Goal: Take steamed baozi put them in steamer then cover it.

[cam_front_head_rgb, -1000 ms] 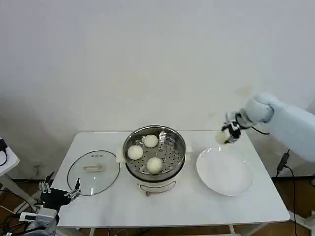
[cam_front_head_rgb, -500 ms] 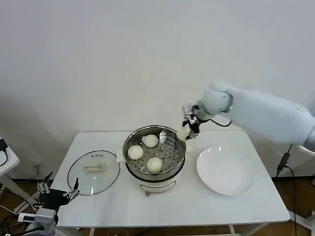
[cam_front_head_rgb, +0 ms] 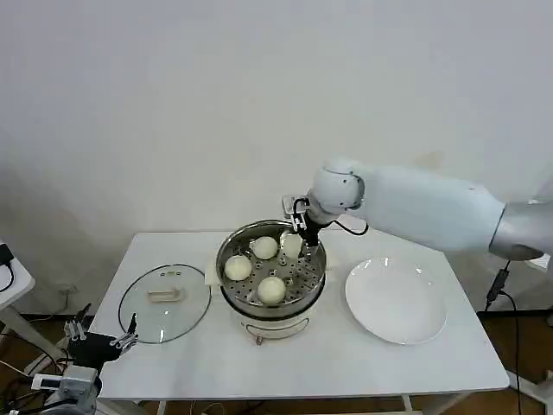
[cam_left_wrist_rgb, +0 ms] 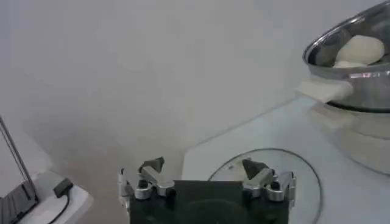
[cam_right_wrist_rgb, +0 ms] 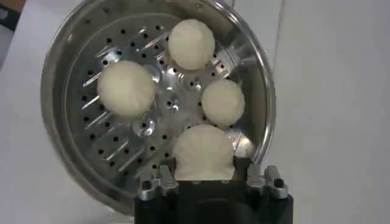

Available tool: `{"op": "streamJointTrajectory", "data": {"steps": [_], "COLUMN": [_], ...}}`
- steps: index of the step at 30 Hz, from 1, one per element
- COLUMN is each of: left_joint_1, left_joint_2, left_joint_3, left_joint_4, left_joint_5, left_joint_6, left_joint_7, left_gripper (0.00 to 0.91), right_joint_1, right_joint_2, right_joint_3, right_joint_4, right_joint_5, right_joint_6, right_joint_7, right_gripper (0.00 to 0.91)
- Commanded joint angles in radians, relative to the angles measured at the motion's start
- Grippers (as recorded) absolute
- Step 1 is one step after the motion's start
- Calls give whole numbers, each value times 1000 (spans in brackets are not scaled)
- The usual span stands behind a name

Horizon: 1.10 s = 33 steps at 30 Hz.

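Baozi, small round cream-white buns: you have three (cam_front_head_rgb: pixel 270 290) on the shiny perforated steel steamer's (cam_front_head_rgb: pixel 231 245) floor at table centre, clear glass lid (cam_front_head_rgb: pixel 164 303) left, spread left gripper (cam_left_wrist_rgb: pixel 207 178) beyond it, and your right gripper (cam_front_head_rgb: pixel 297 226) pinching a fourth bun (cam_right_wrist_rgb: pixel 203 153) over the far-right rim.

Four baozi (cam_right_wrist_rgb: pixel 203 152), one steamer (cam_front_head_rgb: pixel 232 251), one cover (cam_front_head_rgb: pixel 164 304), one plate (cam_front_head_rgb: pixel 396 303).

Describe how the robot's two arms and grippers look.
The right arm has a smooth white shell with a rounded wrist joint, thin black cables and a small black gripper. The left gripper has a black body with silver metal brackets and dark fingers.
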State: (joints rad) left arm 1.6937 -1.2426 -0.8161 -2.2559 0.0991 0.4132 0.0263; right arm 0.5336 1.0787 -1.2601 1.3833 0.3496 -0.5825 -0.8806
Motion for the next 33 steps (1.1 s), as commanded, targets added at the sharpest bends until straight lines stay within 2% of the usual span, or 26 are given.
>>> {"op": "streamJointTrajectory", "data": {"steps": [1,30,31,32,33], "left_joint_1": [-2,-2,-2,-2,-2], "left_joint_2": [0,5,5,5,5], "left_joint_3": [1,0,0,0,0], "left_joint_4": [8,11,11,11,12], "left_joint_5": [0,0,0,0,0], "left_joint_6": [-2,-3,-4,-3,-3], "left_joint_7": [0,0,1,1,1], "left_gripper": [907,907,907,907,907], "right_joint_1": [-51,-96,-97,-97,-96], "right_joint_2": [40,47,47,47,47], "right_joint_3": [-14,4,6,6,9], "right_joint_4": [-24,-67,-68,-68,-67], "right_joint_5": [3,-73,-73,-73,-69], "right_joint_6": [-38,-3,-1,0,1], "right_joint_7": [21,-4,-4,-4,-3], "right_gripper": [645,645,786,867,907]}}
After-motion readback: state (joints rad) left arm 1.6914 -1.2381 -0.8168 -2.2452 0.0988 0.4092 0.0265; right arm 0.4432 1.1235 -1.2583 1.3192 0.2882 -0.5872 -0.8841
